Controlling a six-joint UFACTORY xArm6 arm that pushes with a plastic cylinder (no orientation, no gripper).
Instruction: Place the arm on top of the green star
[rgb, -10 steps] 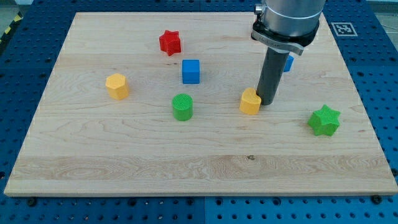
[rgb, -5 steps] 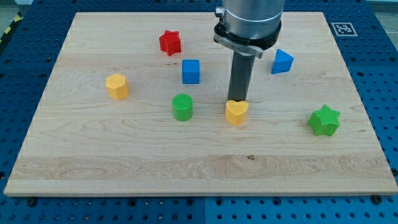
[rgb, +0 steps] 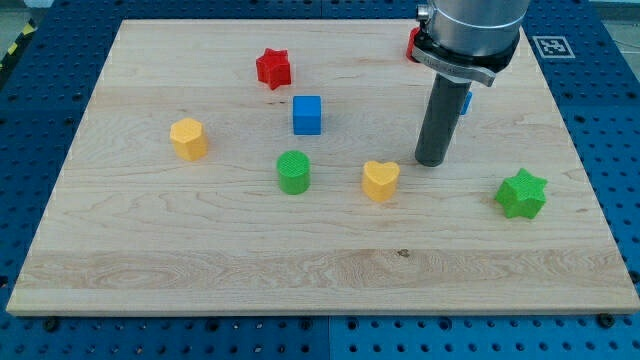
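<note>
My tip (rgb: 431, 162) rests on the desk (rgb: 200, 250), just right of the yellow heart (rgb: 380, 181). The green star (rgb: 522, 194) sits apart toward the view's lower right. I have no gripper, only this rod.

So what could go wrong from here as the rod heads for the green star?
My tip sits up and to the view's left of the green star block, apart from it. Since it slides at table height, it will likely shove the star toward the wooden board's right edge instead of ending on top. The yellow heart block lies close on the tip's left; a backward swing could knock it. The rod partly hides a blue block.
</note>
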